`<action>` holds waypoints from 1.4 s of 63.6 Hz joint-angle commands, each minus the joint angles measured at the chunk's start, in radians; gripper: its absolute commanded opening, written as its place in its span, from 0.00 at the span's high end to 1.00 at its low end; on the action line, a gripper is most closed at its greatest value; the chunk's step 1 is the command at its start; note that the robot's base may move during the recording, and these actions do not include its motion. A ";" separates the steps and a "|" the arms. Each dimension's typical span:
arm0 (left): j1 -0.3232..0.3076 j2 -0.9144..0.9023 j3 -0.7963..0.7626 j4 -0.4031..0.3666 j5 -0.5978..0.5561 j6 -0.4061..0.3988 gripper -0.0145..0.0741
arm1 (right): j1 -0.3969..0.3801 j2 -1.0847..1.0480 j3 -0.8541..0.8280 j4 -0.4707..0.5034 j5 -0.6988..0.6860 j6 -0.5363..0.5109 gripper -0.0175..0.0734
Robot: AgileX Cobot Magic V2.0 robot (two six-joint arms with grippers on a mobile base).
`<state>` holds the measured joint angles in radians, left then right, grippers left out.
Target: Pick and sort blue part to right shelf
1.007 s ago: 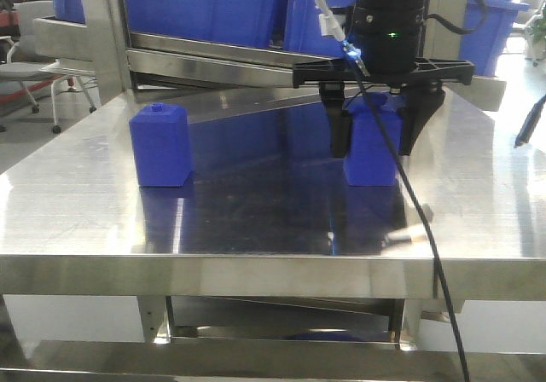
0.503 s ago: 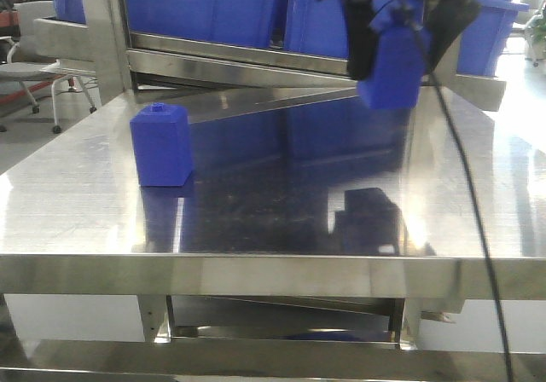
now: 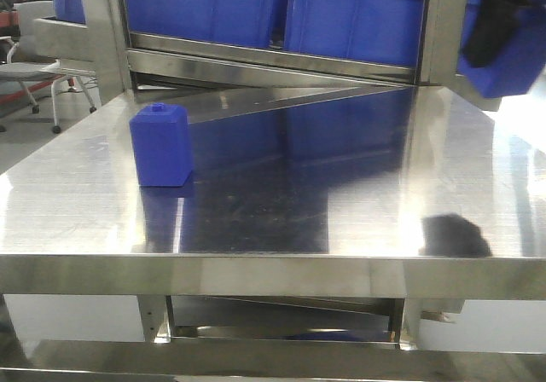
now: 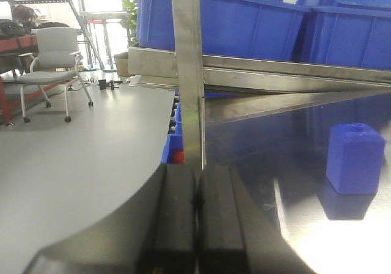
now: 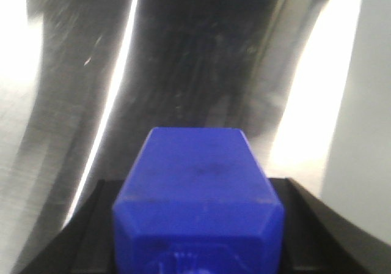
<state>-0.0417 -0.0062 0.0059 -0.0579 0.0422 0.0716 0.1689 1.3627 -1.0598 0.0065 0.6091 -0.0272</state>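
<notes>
My right gripper (image 3: 496, 39) clamped a blue part (image 5: 198, 197), high off the table (image 3: 256, 220) near its right edge. Looked rigid, light, slick plastic; I'd squeeze the flat sides. The left gripper (image 4: 195, 219) was pinched shut, empty. A second part (image 3: 160, 146) stood on the table.

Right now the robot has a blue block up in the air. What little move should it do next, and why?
Probably carry it sideways to the right, toward the shelf. The right gripper is shut on the blue block, which hangs clear of the table at the picture's right edge; no shelf spot shows yet.
</notes>
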 commanded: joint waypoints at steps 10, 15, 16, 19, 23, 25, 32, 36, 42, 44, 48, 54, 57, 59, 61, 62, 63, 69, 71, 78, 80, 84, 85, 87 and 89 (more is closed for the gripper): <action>0.001 -0.024 0.025 -0.007 -0.082 -0.008 0.68 | -0.136 -0.241 0.198 0.018 -0.310 -0.045 0.39; 0.001 -0.024 0.025 -0.007 -0.082 -0.008 0.68 | -0.164 -0.323 0.276 0.018 -0.388 -0.045 0.39; 0.001 -0.024 0.025 -0.007 -0.082 -0.008 0.68 | -0.168 -0.337 0.288 0.018 -0.401 -0.045 0.39; 0.001 -0.024 0.025 -0.007 -0.082 -0.008 0.68 | -0.174 -0.380 0.332 0.018 -0.445 -0.045 0.39; 0.001 -0.024 0.025 -0.007 -0.082 -0.008 0.68 | -0.174 -0.450 0.385 0.015 -0.496 -0.045 0.39; 0.001 -0.024 0.025 -0.007 -0.082 -0.008 0.68 | -0.174 -0.489 0.418 0.015 -0.527 -0.045 0.39; 0.001 -0.024 0.025 -0.007 -0.082 -0.008 0.68 | -0.174 -0.631 0.531 0.014 -0.620 -0.045 0.39; 0.001 -0.024 0.025 -0.007 -0.082 -0.008 0.68 | -0.174 -0.713 0.581 0.014 -0.644 -0.045 0.39; 0.001 -0.024 0.025 -0.007 -0.082 -0.008 0.68 | -0.174 -0.830 0.633 0.012 -0.636 -0.045 0.39; 0.001 -0.024 0.025 -0.007 -0.082 -0.008 0.68 | -0.174 -0.865 0.646 0.009 -0.626 -0.045 0.39; 0.001 -0.024 0.025 -0.007 -0.082 -0.008 0.68 | -0.174 -0.936 0.660 -0.006 -0.609 -0.045 0.39; 0.001 -0.024 0.025 -0.007 -0.082 -0.008 0.68 | -0.174 -1.026 0.674 -0.014 -0.586 -0.045 0.39; 0.001 -0.024 0.025 -0.007 -0.082 -0.008 0.68 | -0.174 -1.057 0.677 -0.014 -0.578 -0.045 0.39; 0.001 -0.024 0.025 -0.007 -0.082 -0.008 0.68 | -0.174 -1.075 0.678 -0.014 -0.572 -0.045 0.39; 0.001 -0.024 0.025 -0.007 -0.082 -0.008 0.68 | -0.174 -1.093 0.678 -0.014 -0.566 -0.045 0.39; 0.001 -0.024 0.025 -0.007 -0.082 -0.008 0.68 | -0.174 -1.099 0.678 -0.014 -0.564 -0.045 0.39; 0.001 -0.024 0.025 -0.007 -0.082 -0.008 0.68 | -0.174 -1.104 0.678 -0.014 -0.561 -0.045 0.39; 0.001 -0.024 0.025 -0.007 -0.082 -0.008 0.68 | -0.174 -1.119 0.678 -0.014 -0.557 -0.045 0.39; 0.001 -0.024 0.025 -0.007 -0.082 -0.008 0.68 | -0.174 -1.119 0.678 -0.014 -0.557 -0.045 0.39; 0.001 -0.024 0.025 -0.007 -0.082 -0.008 0.68 | -0.174 -1.119 0.678 -0.014 -0.555 -0.045 0.39; 0.001 -0.024 0.025 -0.007 -0.082 -0.008 0.68 | -0.174 -1.119 0.678 -0.014 -0.555 -0.045 0.39; 0.001 -0.024 0.025 -0.007 -0.082 -0.008 0.68 | -0.174 -1.119 0.678 -0.014 -0.555 -0.045 0.39; 0.001 -0.024 0.025 -0.007 -0.082 -0.008 0.68 | -0.174 -1.119 0.678 -0.014 -0.555 -0.045 0.39; 0.001 -0.024 0.025 -0.007 -0.082 -0.008 0.68 | -0.174 -1.119 0.678 -0.014 -0.555 -0.045 0.39; 0.001 -0.024 0.025 -0.007 -0.082 -0.008 0.68 | -0.174 -1.119 0.678 -0.014 -0.555 -0.045 0.39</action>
<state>-0.0417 -0.0062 0.0059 -0.0579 0.0422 0.0716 0.0020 0.2369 -0.3542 0.0000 0.1405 -0.0653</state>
